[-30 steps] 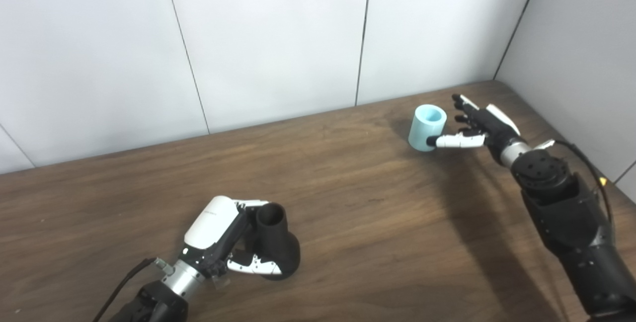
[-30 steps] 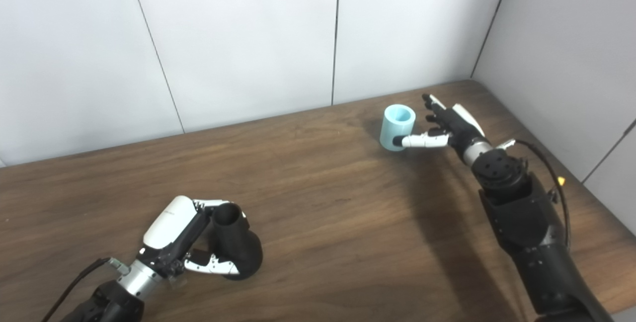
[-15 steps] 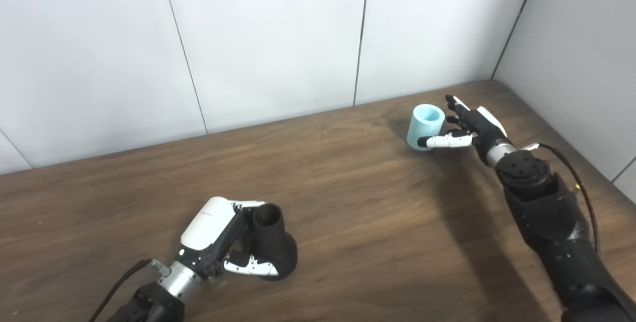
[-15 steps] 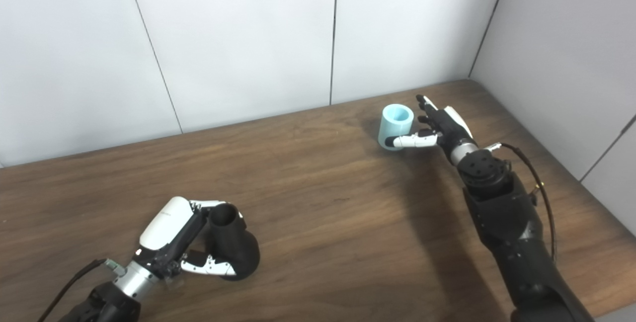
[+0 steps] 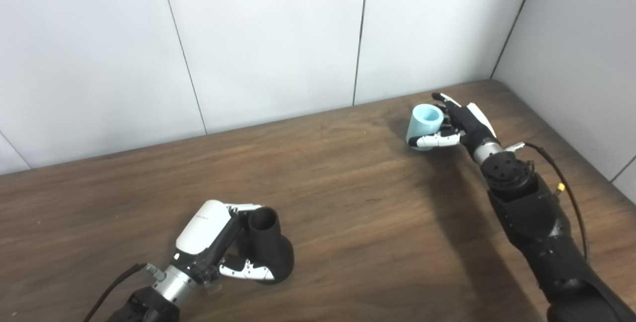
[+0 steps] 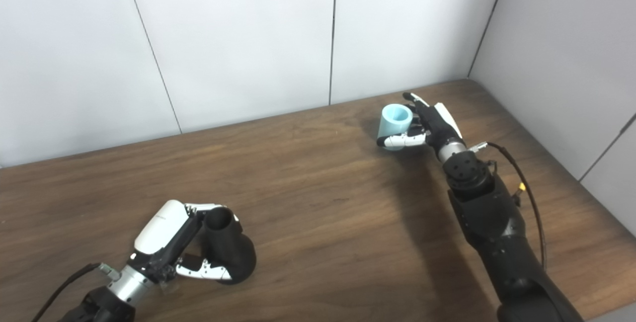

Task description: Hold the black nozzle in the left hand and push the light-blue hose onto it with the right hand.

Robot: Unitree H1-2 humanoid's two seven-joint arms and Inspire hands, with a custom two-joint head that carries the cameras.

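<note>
The black nozzle point(image 5: 267, 252) stands upright on the wooden table point(image 5: 357, 202) at the front left, open neck up. My left hand point(image 5: 211, 245) is shut on it, fingers behind the neck and thumb across the flared base. The light-blue hose point(image 5: 424, 119), a short wide tube, stands upright at the back right. My right hand point(image 5: 464, 124) is against its right side. The thumb lies across the lower front of the hose. The fingers are still spread straight along its far side, not curled. The hand also shows in the right eye view point(image 6: 433, 122).
White wall panels point(image 5: 273, 39) rise just behind the table's back edge. A side wall point(image 5: 586, 53) closes in on the right, near the hose. A cable point(image 5: 571, 212) runs along my right forearm. Bare wood lies between the two hands.
My right hand has moved left onto the hose, thumb now across its front and fingers beside it. The hose still stands upright. The left hand still holds the nozzle.
</note>
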